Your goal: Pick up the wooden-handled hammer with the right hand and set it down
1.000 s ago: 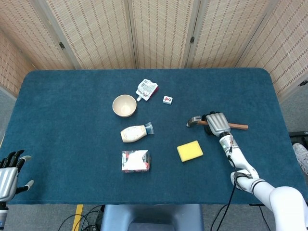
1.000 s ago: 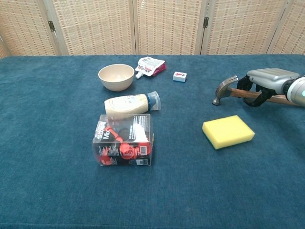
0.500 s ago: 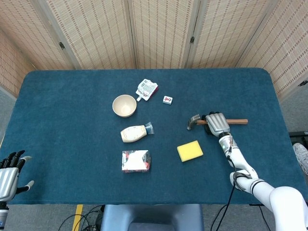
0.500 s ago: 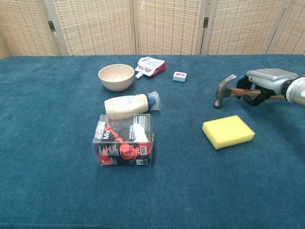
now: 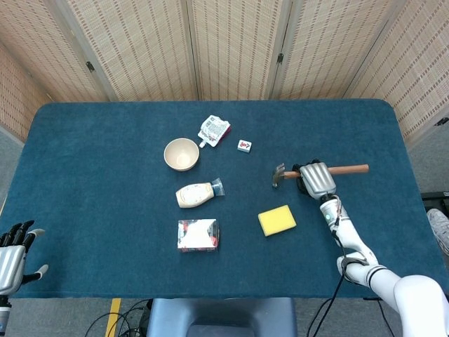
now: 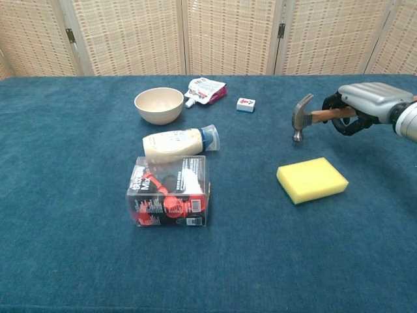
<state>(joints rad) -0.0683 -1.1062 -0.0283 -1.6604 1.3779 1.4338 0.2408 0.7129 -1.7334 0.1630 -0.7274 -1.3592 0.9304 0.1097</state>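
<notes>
The right hand (image 6: 362, 107) is wrapped around the wooden handle of the hammer (image 6: 311, 116), fingers curled underneath it. The hammer sits level, its steel head sticking out just beyond the hand's inner side and its handle end running out past the far side. In the chest view the head appears to hang clear above the blue table (image 6: 247, 261), so the hammer looks lifted, not resting. The pick-up step seems still under way; the setting-down step comes after.

A yellow sponge (image 6: 312, 179) lies near the hand, below and toward the robot. A small white tile (image 6: 245, 104) lies farther off beyond the hammer head. The next move calls for lifting the hammer higher, then lowering it onto bare cloth away from the sponge, then letting the fingers loosen only once it rests flat.

The left hand (image 5: 12, 254) waits well apart at the table's near edge, fingers spread, holding nothing.
</notes>
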